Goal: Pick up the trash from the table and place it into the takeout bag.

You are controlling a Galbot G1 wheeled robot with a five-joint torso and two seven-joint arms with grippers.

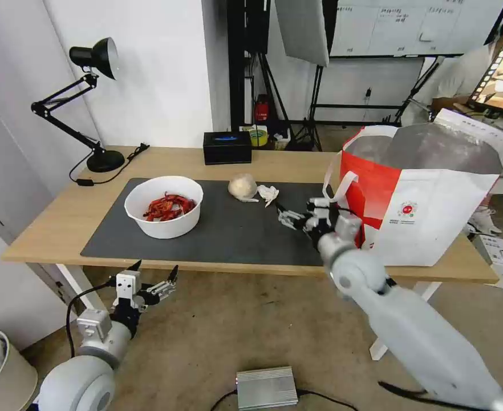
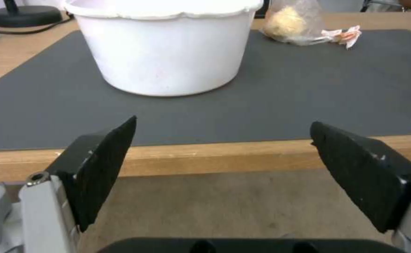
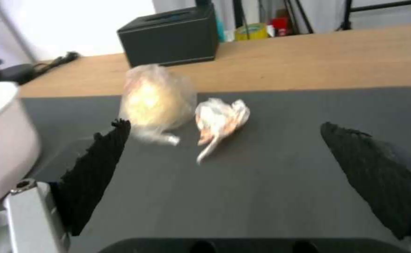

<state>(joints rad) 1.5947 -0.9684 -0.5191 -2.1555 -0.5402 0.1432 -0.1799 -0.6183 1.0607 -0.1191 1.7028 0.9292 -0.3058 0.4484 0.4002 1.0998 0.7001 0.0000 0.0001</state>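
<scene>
Crinkly film around the beige lump (image 3: 154, 100) touches the tissue wad (image 3: 220, 119), so the right gripper (image 1: 288, 218), jaws released over the mat (image 1: 228, 231), may snag both or nudge one away; left gripper (image 1: 154, 274) idles released in front of the worktop (image 1: 63, 220).

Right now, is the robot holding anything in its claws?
No, nothing. The right gripper is open above the dark grey mat, near the small white tissue wad. The left gripper is open in front of the table edge.
</scene>
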